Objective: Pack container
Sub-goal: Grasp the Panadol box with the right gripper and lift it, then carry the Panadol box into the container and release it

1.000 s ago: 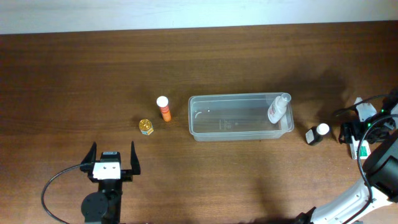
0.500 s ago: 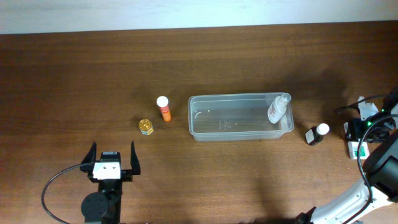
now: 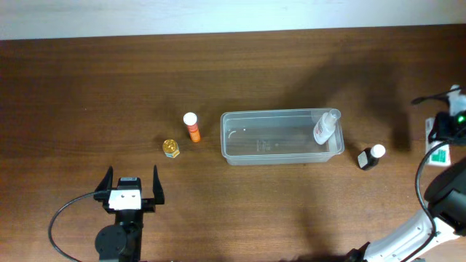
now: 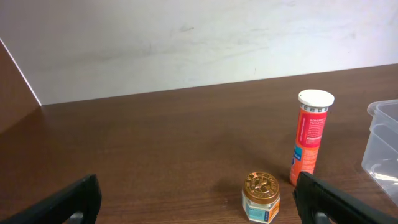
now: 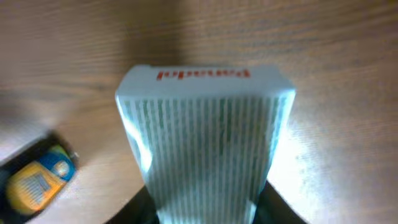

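The container (image 3: 227,138), a long clear tub, lies at mid-table with a small white spray bottle (image 3: 325,126) leaning in its right end. My right gripper (image 3: 445,135) is at the far right edge, shut on a white-and-green box (image 3: 439,151) held off the table. In the right wrist view the striped box (image 5: 205,143) fills the space between the jaws of the right gripper (image 5: 205,208), which press its sides. My left gripper (image 3: 131,191) rests open near the front left; the left wrist view shows nothing between the fingers of the left gripper (image 4: 199,205).
An orange tube (image 3: 192,126) with a white cap and a gold-lidded jar (image 3: 171,148) stand left of the container; both show ahead of the left wrist, the tube (image 4: 311,137) and jar (image 4: 261,196). A small dark bottle (image 3: 371,156) with a white cap stands right of the container.
My right gripper has shut on the white-and-green box and lifted it up and away toward the far right. The left arm and the other objects have not moved.
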`<state>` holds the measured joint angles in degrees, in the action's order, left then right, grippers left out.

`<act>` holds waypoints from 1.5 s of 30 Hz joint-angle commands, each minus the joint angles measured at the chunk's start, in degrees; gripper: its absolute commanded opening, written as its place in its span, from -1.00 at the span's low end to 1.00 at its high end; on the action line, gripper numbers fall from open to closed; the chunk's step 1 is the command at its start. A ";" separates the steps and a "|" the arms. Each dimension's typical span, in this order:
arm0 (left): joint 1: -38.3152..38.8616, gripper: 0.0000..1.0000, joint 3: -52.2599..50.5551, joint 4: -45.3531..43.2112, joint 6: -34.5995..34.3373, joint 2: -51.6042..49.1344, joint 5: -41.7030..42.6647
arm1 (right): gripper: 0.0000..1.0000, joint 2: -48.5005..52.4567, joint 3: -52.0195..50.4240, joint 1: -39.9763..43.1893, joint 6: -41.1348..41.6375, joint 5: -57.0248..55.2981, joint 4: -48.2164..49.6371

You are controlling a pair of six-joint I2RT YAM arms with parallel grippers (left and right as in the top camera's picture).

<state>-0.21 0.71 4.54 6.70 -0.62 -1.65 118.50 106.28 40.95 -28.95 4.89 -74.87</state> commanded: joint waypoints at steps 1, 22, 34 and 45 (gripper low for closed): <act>-0.35 0.99 -0.17 0.24 0.90 0.33 0.63 | -0.30 0.13 8.44 0.20 1.03 10.51 -5.20; -0.35 0.99 -0.17 0.22 0.90 0.33 0.63 | -0.23 -7.58 30.64 -27.98 13.49 18.21 -22.47; -0.33 0.99 -0.17 0.22 0.90 0.33 0.63 | -0.12 -7.50 19.15 -50.14 15.58 4.46 -19.32; -0.35 0.99 -0.17 0.24 0.90 0.33 0.61 | -0.10 -7.48 0.59 -55.93 -5.77 4.50 -3.82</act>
<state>-0.21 0.71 4.54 6.70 -0.62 -1.65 112.12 109.45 -14.55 -28.82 10.13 -80.38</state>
